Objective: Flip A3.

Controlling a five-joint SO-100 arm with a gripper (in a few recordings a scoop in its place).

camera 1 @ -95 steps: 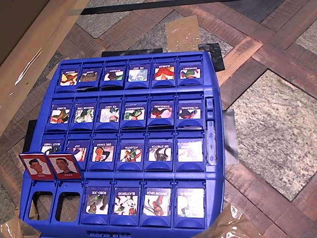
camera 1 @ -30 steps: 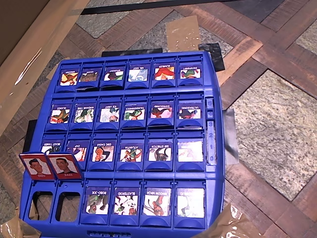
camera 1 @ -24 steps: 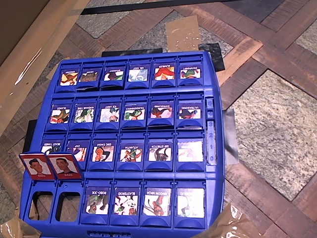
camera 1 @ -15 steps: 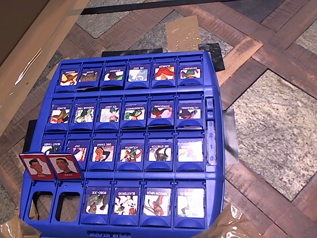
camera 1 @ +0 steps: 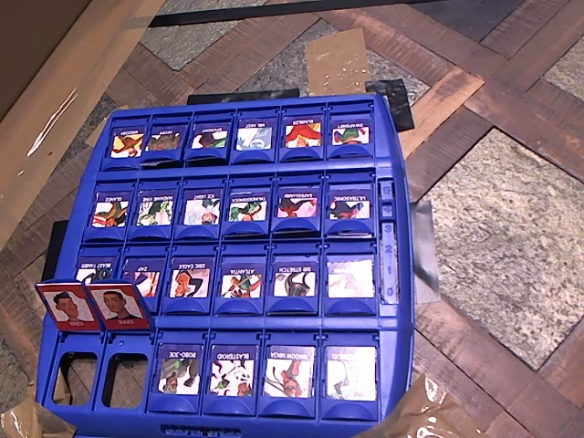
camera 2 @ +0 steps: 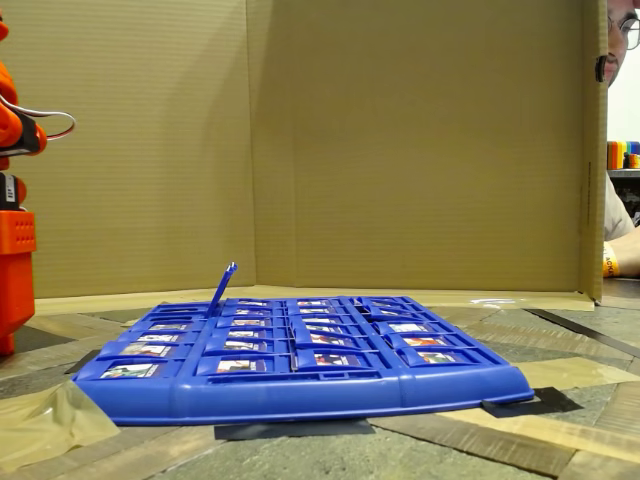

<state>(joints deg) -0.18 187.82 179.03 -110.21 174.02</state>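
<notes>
A3 (camera 1: 232, 370) lies flat in the bottom row of the blue game board (camera 1: 392, 274) in the overhead view, third slot from the left, its blue BLASTEROID face up. The blue ROBO-JOE tile (camera 1: 180, 370) lies flat just left of it. Further left, two red portrait tiles (camera 1: 91, 306) stand raised over their open slots; in the fixed view they show edge-on as raised tiles (camera 2: 222, 288). Part of the orange arm (camera 2: 14, 220) stands at the left edge of the fixed view, well away from the board.
All other tiles on the board lie flat, blue faces up. A cardboard wall (camera 2: 400, 150) rises behind the board, and cardboard (camera 1: 55, 91) borders its upper left in the overhead view. A person (camera 2: 618, 230) sits beyond the wall's right end. Tape patches (camera 1: 336, 59) lie on the floor.
</notes>
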